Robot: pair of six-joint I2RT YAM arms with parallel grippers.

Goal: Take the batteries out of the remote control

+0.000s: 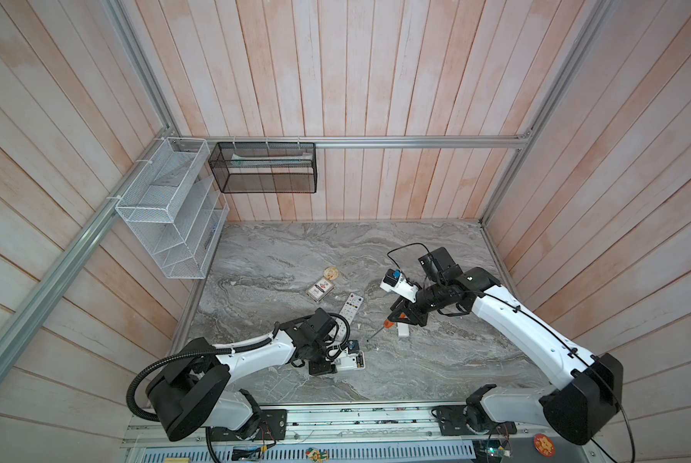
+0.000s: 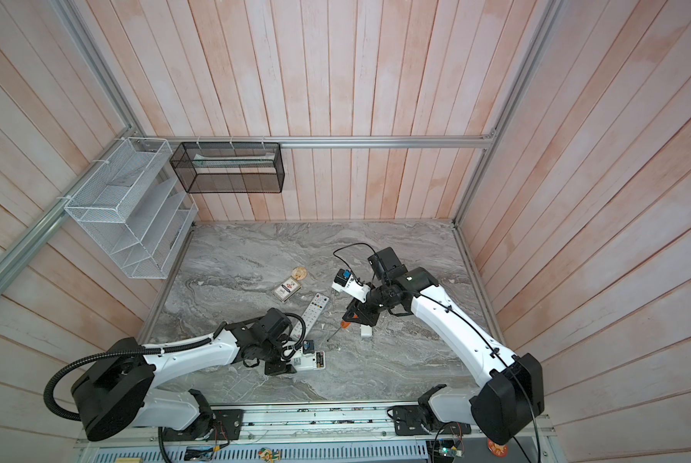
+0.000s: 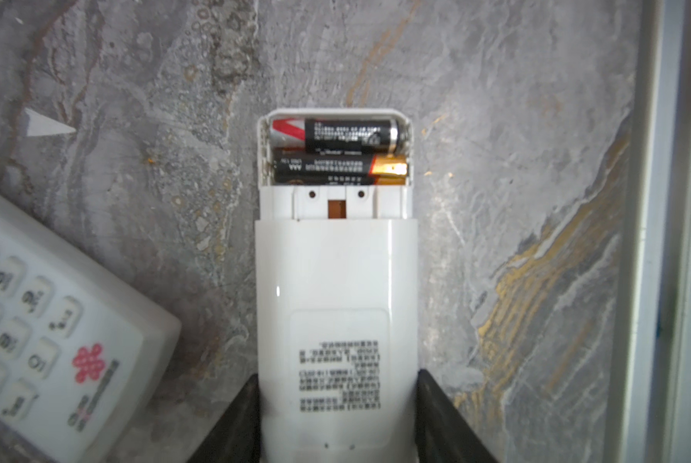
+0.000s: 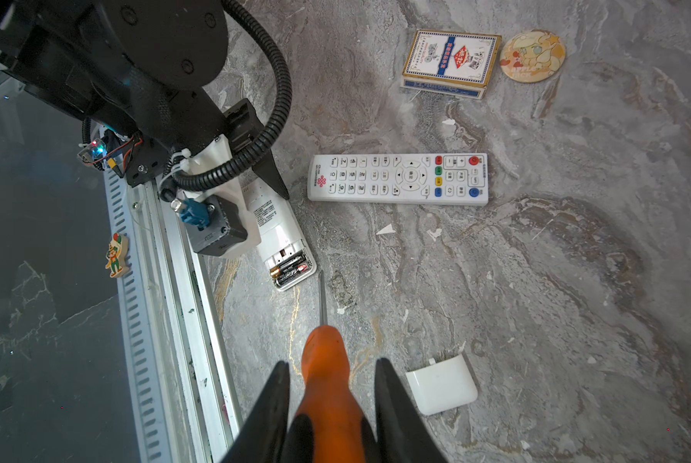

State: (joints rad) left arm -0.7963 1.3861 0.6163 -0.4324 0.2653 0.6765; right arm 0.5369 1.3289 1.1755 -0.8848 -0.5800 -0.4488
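The right pincer [image 4: 332, 362] grips an orange screwdriver [image 4: 326, 348], aimed at the batteries [image 4: 289, 270]. If its tip slips, the white remote [image 3: 336, 280] could twist loose from the left pincer [image 3: 338, 385] squeezing its sides, or one could pop out and roll away. Past the left pincer's tips, the remote's open slot [image 3: 336, 111] holds both, side by side.

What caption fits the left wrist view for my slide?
Left gripper clamps the white remote back-side up, two AAA batteries exposed inside.
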